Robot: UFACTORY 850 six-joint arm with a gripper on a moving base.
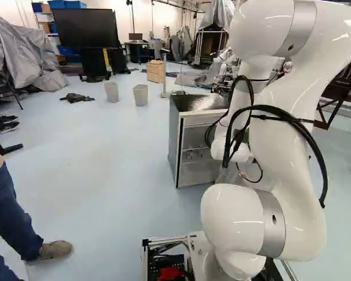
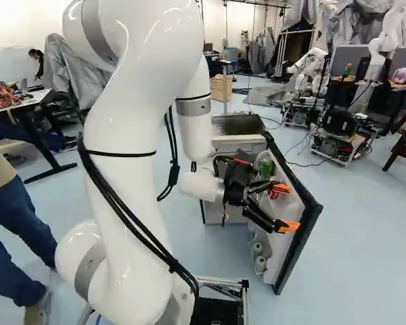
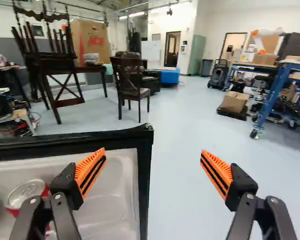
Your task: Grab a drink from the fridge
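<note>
Gripper (image 3: 153, 151) open, fridge door rim (image 3: 144, 185) showing between fingers.
Closing here could pinch or swing the door, jostling the red can (image 3: 25, 191).

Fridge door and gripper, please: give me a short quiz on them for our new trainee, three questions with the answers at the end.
1. True or false: the gripper is open, with no drink between its fingers.
2. In the wrist view, what is the main colour on the side of the can whose lid shows?
A) Blue
B) Red
C) Yellow
3. Fill in the missing word: the fridge door stands ____.

Key: 1 true; 2 B; 3 open
</note>
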